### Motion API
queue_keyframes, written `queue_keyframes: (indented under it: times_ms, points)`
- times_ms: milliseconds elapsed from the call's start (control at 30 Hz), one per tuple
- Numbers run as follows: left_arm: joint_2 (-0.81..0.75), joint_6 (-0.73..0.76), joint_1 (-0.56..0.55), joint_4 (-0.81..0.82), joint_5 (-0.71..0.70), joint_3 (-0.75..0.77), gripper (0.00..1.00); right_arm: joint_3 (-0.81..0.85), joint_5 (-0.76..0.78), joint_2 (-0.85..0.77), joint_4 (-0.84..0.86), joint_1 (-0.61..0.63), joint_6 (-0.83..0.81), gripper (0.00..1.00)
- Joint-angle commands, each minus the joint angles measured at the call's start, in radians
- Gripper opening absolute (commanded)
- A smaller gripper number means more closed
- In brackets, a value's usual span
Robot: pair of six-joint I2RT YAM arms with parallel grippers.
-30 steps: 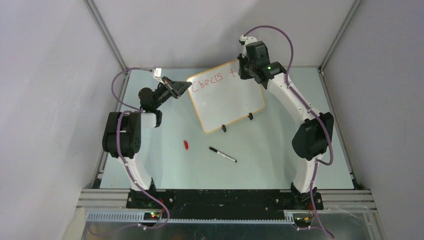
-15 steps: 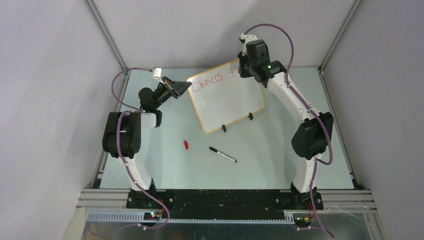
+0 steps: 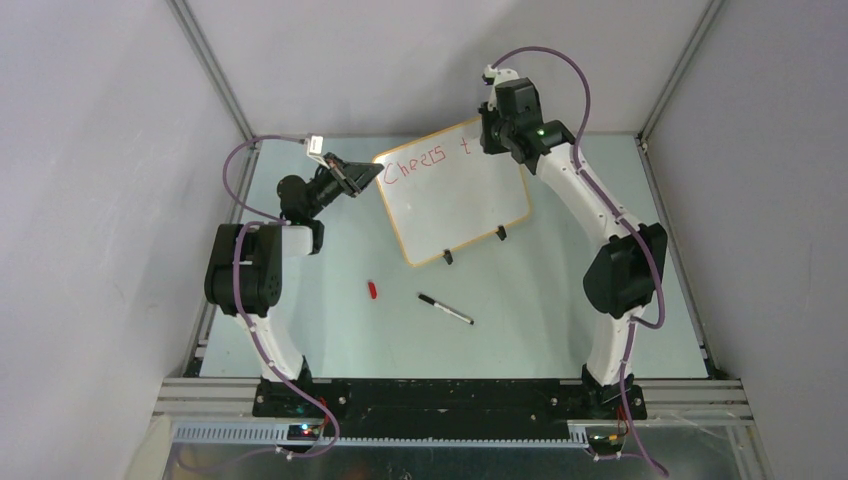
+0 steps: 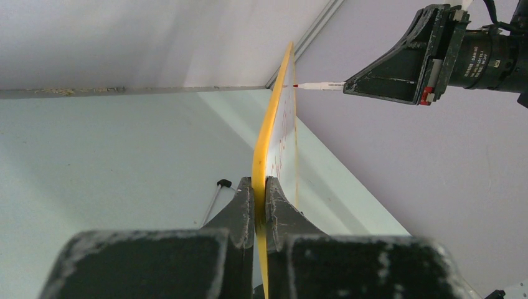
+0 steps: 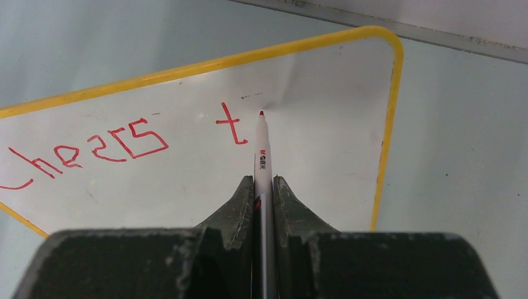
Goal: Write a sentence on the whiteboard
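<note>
The whiteboard (image 3: pixel 460 205) stands tilted at the back of the table, with a yellow-orange rim (image 4: pixel 268 134). My left gripper (image 3: pixel 368 173) (image 4: pixel 260 185) is shut on its left edge. The sentence (image 3: pixel 415 163) in red reads "Cheers t" (image 5: pixel 124 146) along the top row. My right gripper (image 3: pixel 497 142) (image 5: pixel 264 184) is shut on a red-tipped white marker (image 5: pixel 261 152) (image 4: pixel 319 86). The marker's tip sits just right of the "t", very near the board (image 5: pixel 324 156). Whether it touches I cannot tell.
A black marker (image 3: pixel 446 309) lies on the table in front of the board, with a small red cap (image 3: pixel 372 290) to its left. Two black clip feet (image 3: pixel 447 257) prop the board's lower edge. Enclosure walls stand close on both sides and behind.
My right gripper has shifted slightly to the right with the marker. The left gripper and the board have not moved.
</note>
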Motion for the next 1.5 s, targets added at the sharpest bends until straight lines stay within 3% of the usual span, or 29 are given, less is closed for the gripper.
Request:
queue_keyframes:
  times_ms: [0,1467]
  points:
    - [-0.024,0.095,-0.005,0.015,0.05,-0.009,0.0,0.051,0.012,0.028,0.013,-0.004,0.013,0.0]
    - [-0.024,0.099,-0.005,0.008,0.05,-0.007,0.0,0.056,-0.028,0.028,-0.003,0.015,0.002,0.0]
